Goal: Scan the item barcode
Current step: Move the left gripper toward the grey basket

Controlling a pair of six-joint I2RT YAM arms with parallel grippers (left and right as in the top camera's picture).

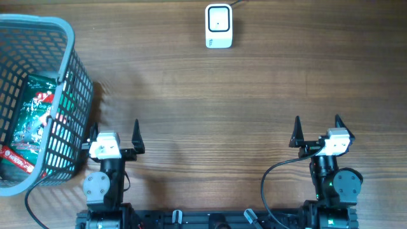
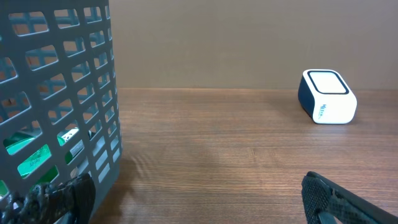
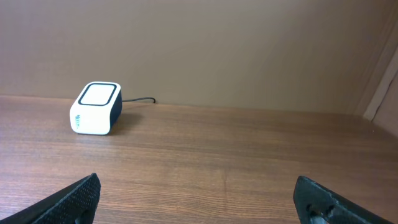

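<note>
The item, a green printed packet (image 1: 33, 109), lies inside the grey plastic basket (image 1: 68, 38) at the table's left; through the basket wall it shows as green patches (image 2: 28, 155). Its barcode is not visible. The white barcode scanner (image 1: 219, 25) stands at the far middle of the table, also seen as the scanner (image 2: 328, 96) and the scanner (image 3: 96, 107). My left gripper (image 1: 115, 130) is open and empty just right of the basket, its left finger (image 2: 62, 196) close to the basket wall. My right gripper (image 1: 318, 123) is open and empty at the near right.
A red-labelled packet (image 1: 16, 160) lies in the basket's near corner. The scanner's dark cable (image 3: 138, 99) runs off behind it. A brown wall stands behind the table, whose wooden top (image 1: 216, 114) lies between the grippers and the scanner.
</note>
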